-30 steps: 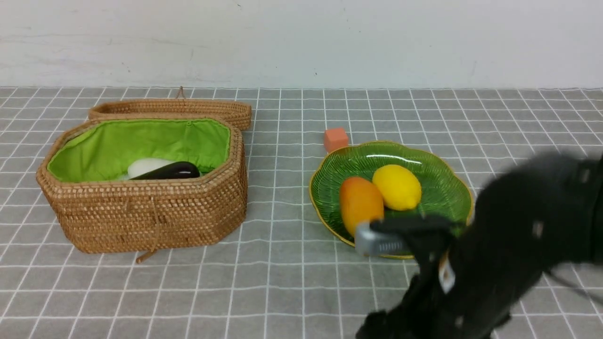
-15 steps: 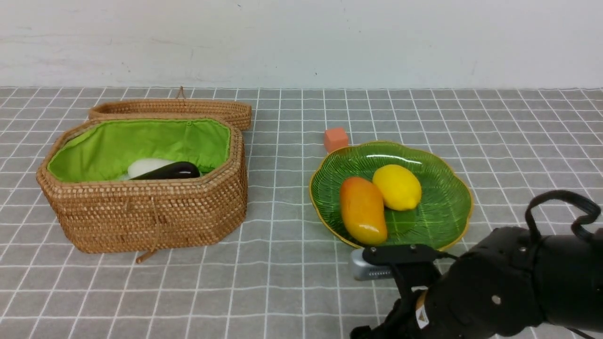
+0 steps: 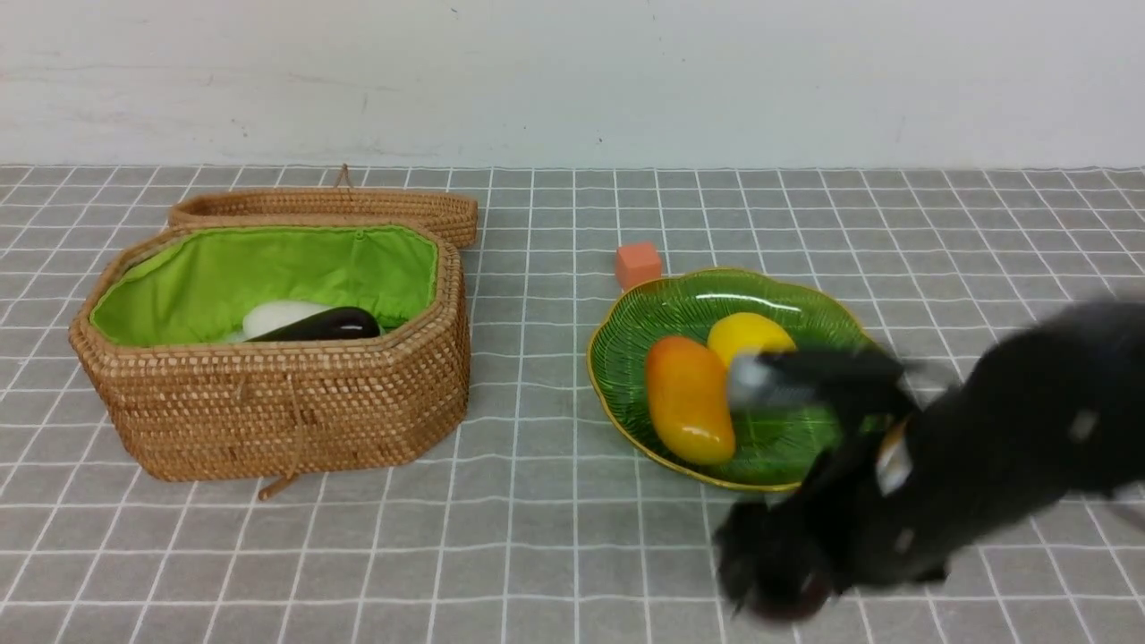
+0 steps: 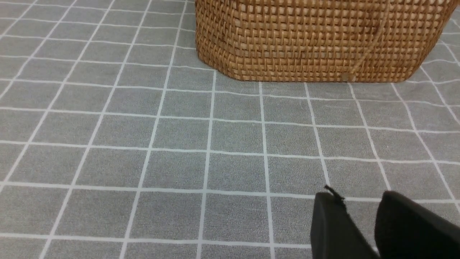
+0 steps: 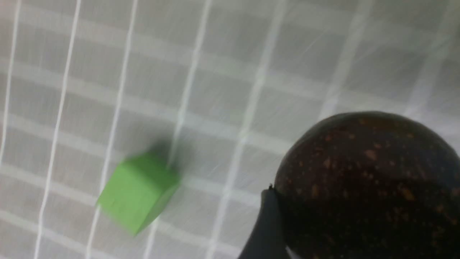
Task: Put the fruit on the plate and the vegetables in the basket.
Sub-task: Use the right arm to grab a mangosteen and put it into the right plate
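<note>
Blur smeared the right arm across the front view, low on the right side, its dark bulk covering the near right edge of the plate (image 3: 662, 313). The right tool (image 3: 774, 586) pointed down toward the table (image 3: 537, 537) in front of the plate, and a reddish smudge at its tip was probably the maroon fruit (image 5: 363, 183), though the streaking made that hard to confirm there. The right wrist view settled it: the round, dark, speckled fruit filled the space beside one black finger (image 5: 264, 226), so the right tool was clamped on it, above the grey checked cloth. A small green cube (image 5: 138, 192) lay on the cloth near the held fruit but apart from it.

On the plate the mango (image 3: 689, 398) lay lengthwise with the lemon (image 3: 747, 333) just beside it, the lemon partly hidden by the arm. An orange cube (image 3: 638, 264) sat on the table just behind the plate's far rim.

The basket (image 3: 286, 402) stood open on the left, well apart from the plate, its lid (image 3: 322, 207) lying behind it. Inside, the eggplant (image 3: 322, 325) rested against the white radish (image 3: 277, 315).

The left tool (image 4: 359, 223) hung low over the table near the basket's woven wall, its two fingers set a narrow gap apart with nothing between them.
</note>
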Motion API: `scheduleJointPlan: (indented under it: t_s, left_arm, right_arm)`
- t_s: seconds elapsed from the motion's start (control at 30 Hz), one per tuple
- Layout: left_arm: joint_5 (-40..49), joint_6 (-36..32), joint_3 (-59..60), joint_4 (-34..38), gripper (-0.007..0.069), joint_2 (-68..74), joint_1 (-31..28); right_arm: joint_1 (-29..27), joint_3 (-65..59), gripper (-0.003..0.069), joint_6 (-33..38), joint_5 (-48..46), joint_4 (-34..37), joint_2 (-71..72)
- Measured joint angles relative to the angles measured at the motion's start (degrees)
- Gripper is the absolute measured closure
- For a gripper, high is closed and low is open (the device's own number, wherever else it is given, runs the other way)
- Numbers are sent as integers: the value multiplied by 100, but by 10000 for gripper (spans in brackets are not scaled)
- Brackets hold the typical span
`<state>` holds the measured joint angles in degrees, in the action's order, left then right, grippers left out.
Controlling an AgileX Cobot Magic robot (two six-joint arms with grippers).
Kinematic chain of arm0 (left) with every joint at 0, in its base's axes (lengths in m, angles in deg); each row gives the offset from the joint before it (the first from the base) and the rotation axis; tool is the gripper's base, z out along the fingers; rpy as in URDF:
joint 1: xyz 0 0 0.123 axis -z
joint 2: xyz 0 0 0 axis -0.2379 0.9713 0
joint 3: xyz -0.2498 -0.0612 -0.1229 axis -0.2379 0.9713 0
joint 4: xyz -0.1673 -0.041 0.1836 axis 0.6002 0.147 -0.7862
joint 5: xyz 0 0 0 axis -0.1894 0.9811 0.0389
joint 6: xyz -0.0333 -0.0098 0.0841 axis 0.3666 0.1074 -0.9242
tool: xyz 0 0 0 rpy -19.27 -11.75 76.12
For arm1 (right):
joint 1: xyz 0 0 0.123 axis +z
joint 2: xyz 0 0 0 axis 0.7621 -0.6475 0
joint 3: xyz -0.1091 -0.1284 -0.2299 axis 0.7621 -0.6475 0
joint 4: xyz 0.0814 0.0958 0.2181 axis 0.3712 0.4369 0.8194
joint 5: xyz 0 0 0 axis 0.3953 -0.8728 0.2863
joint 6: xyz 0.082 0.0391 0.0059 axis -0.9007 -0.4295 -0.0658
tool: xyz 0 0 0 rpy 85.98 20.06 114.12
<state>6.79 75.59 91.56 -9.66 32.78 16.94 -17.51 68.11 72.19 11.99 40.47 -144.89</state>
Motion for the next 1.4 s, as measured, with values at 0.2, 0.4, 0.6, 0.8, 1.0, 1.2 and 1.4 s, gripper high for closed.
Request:
scheduleJointPlan:
  t_s: [0.2, 0.4, 0.6, 0.8, 1.0, 1.2, 1.4]
  left_arm:
    - [0, 0, 0, 0, 439, 0, 0]
    - [0, 0, 0, 0, 431, 0, 0]
    - [0, 0, 0, 0, 428, 0, 0]
    - [0, 0, 0, 0, 428, 0, 0]
    - [0, 0, 0, 0, 416, 0, 0]
    - [0, 0, 0, 0, 408, 0, 0]
    - [0, 0, 0, 0, 405, 0, 0]
  right_arm:
    - [-1076, 688, 97, 522, -278, -35, -74]
    - [-1928, 1070, 97, 654, 558, 6, -648]
    - [-2004, 1087, 97, 654, 1263, 79, -1288]
    - [-2004, 1087, 97, 654, 1372, 85, -1670]
    - [-2007, 1087, -15, 654, 1346, 96, -1672]
    - [-2007, 1087, 31, 654, 833, 30, -1128]
    - [-2007, 1087, 207, 681, -204, -202, 2]
